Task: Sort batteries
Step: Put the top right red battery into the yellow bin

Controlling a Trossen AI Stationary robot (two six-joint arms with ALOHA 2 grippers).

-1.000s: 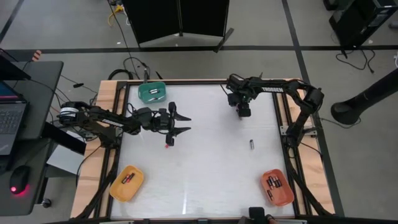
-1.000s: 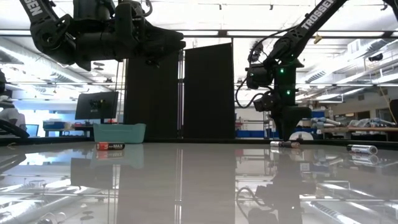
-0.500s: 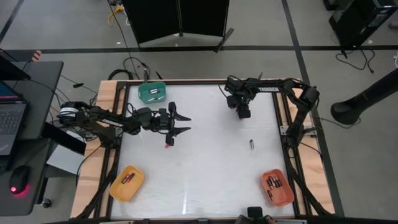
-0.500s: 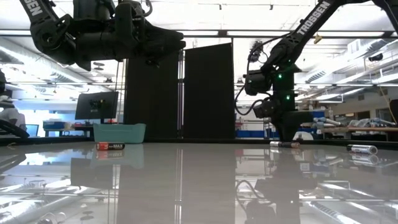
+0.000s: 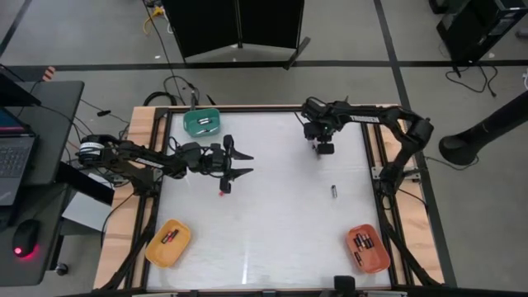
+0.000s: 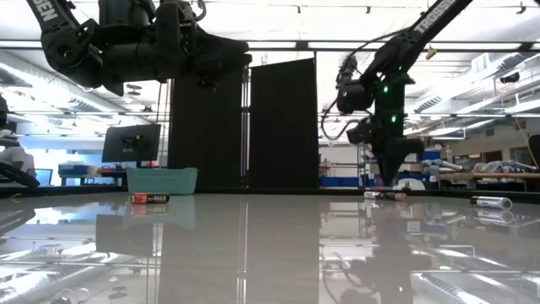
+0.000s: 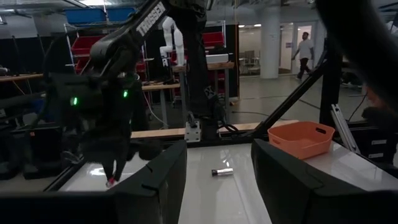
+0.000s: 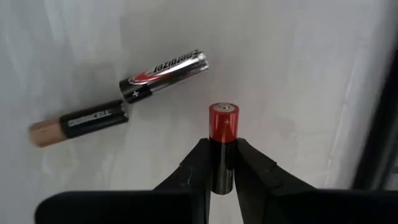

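Note:
My right gripper is over the table's far right part, shut on a battery with a red end. Two more batteries lie on the table beside it: a silver and black one and a black one with a copper end. Another battery lies mid-right. A red battery lies on the table just nearward of my left gripper, which hovers open and empty left of centre. My right gripper pinches the battery's dark lower body between its two fingertips. The fingers come from above, pointing down, and lie across the battery. The battery lies crosswise in the hold, its red end sticking out toward the wrist camera's side. Whether it touches the table I cannot tell.
A green tray stands at the far left, a yellow tray at the near left and an orange tray at the near right, each with batteries in it. The table's middle is bare white surface.
My right gripper has stayed over the far-right batteries while its wrist has turned a little. My left gripper has kept still.

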